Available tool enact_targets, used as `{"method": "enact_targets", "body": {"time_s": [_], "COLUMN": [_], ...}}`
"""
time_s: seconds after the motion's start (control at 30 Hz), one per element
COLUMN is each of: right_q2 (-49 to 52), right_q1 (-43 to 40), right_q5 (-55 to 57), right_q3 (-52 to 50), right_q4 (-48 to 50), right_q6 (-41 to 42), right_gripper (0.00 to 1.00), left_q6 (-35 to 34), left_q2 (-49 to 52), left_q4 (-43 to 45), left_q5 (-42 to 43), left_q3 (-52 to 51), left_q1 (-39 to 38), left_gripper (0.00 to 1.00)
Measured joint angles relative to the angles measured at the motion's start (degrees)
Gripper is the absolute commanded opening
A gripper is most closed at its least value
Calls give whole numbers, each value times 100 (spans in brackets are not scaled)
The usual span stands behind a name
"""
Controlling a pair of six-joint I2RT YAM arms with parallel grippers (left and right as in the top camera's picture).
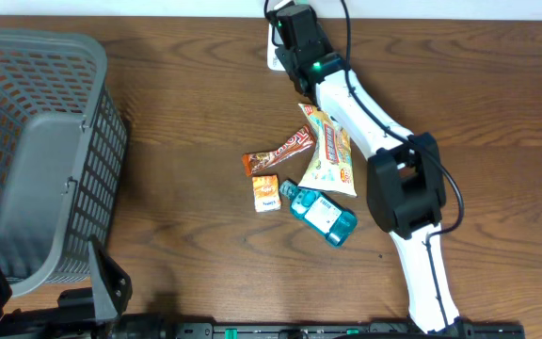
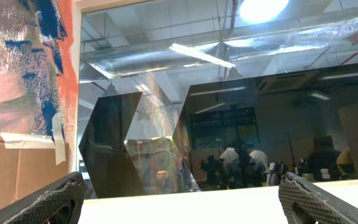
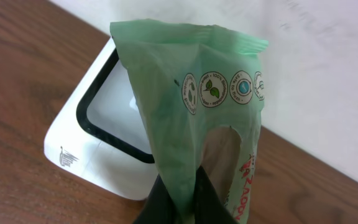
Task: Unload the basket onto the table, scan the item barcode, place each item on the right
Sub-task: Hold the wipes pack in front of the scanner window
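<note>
Table (image 1: 497,75): dark wood, most of it bare. Grey basket (image 1: 102,160) at the left edge, with no goods showing in it.

Right arm (image 1: 365,118): stretched from the near right to the far centre, over the white scanner (image 3: 73,149) by the far wall.

Loose goods mid-table, close together: snack pouch (image 1: 329,155), blue bottle (image 1: 323,213), chocolate bar (image 1: 280,151), small orange box (image 1: 265,192). All lie well apart from the scanner.

Task item: green pouch (image 3: 179,93), lifted clear of the table and hanging in front of the scanner's black-rimmed window, covering its right part.

Progress, as you can judge it: the pick and the carry look done, and the pouch is being presented to the window. No barcode shows on the side you see, only a row of round icons and red lettering. You cannot tell whether the code faces the glass or has been read. What may be left: turn the pouch until it reads, then put it down.

Right gripper (image 3: 182,186): fingers pinched together on the pouch's lower edge, thin film between them.

Left gripper (image 2: 179,202): parked at the near left and pointing up at the room. Its fingertips (image 2: 48,199) are spread wide, holding and touching nothing.
</note>
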Motion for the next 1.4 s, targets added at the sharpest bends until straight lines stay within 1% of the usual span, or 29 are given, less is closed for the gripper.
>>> {"method": "enact_targets", "body": {"time_s": [0.17,0.73,1.4], "right_q2": [258,356,487], "right_q1": [-2,-7,-15], "right_q5": [4,4,68], "right_q3": [4,28,79], "right_q4": [127,643,400], "right_q6": [-4,4,33], "right_gripper": [1,1,1], "left_q6": [0,-2,0], "left_q2": [0,0,0], "left_q4": [0,2,2], "left_q5": [-2,0,-2], "left_q3": [-4,-39,-125], "left_q1": [0,0,0], "left_gripper": [99,99,99]}}
